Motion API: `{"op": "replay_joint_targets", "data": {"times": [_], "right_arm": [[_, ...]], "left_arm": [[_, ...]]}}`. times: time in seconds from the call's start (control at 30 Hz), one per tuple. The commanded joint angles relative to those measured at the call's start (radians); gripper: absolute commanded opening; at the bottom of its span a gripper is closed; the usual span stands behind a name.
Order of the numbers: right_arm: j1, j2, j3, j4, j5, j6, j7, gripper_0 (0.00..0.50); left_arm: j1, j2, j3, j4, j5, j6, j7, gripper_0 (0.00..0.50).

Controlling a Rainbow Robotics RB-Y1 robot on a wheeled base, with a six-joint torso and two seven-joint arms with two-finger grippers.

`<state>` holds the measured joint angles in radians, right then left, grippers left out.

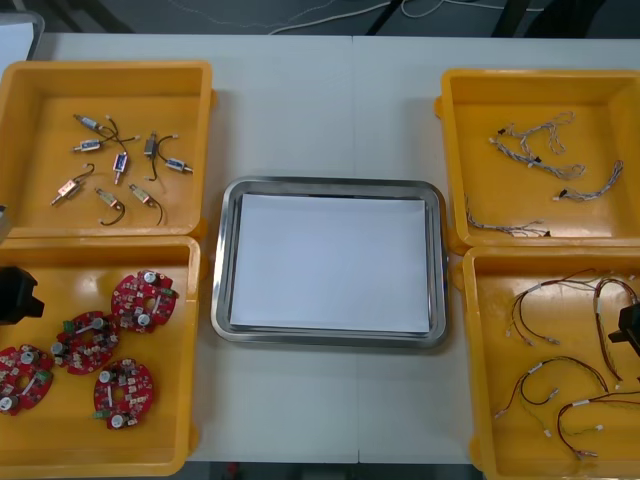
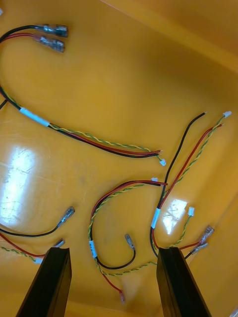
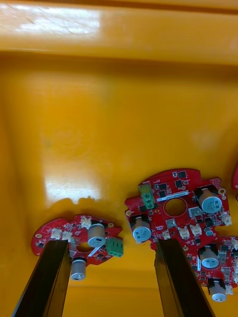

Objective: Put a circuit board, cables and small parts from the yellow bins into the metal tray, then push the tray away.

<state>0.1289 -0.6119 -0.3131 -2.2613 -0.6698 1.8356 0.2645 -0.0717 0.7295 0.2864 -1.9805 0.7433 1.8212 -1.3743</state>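
On surface (image 1: 320, 110): four yellow bins (image 1: 105, 67), four red boards (image 1: 144, 300), eight small metal parts (image 1: 120, 165), one tray (image 1: 330, 184). Left pincer (image 3: 111, 247) open above boards, right pincer (image 2: 114, 252) open above cables (image 2: 34, 117).

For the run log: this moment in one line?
left gripper open above round red circuit boards | right gripper open above red and yellow cables | metal tray unfilled

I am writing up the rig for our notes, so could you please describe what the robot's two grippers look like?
They match. The left gripper, over the circuit board bin, and the right gripper, over the cable bin, each have two plain black jaws: flat, straight bars with squared tips, a dull finish and no visible markings.
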Motion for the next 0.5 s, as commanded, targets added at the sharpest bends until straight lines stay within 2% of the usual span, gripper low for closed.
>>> {"op": "replay_joint_targets", "data": {"times": [0.03,0.27,0.5], "right_arm": [[0.051,0.03,-0.032,-0.023,0.026,-0.016,-0.056,0.5],[0.115,0.076,-0.032,-0.023,0.042,-0.101,-0.067,0.5],[0.147,0.113,-0.032,-0.023,0.042,-0.136,-0.076,0.5]], "left_arm": [[-0.04,-0.022,-0.032,-0.003,-0.019,0.012,0.084,0.5],[-0.048,-0.027,-0.07,0.0,-0.035,0.006,0.116,0.5],[-0.046,-0.055,-0.072,0.014,-0.045,0.013,0.116,0.498]]}}
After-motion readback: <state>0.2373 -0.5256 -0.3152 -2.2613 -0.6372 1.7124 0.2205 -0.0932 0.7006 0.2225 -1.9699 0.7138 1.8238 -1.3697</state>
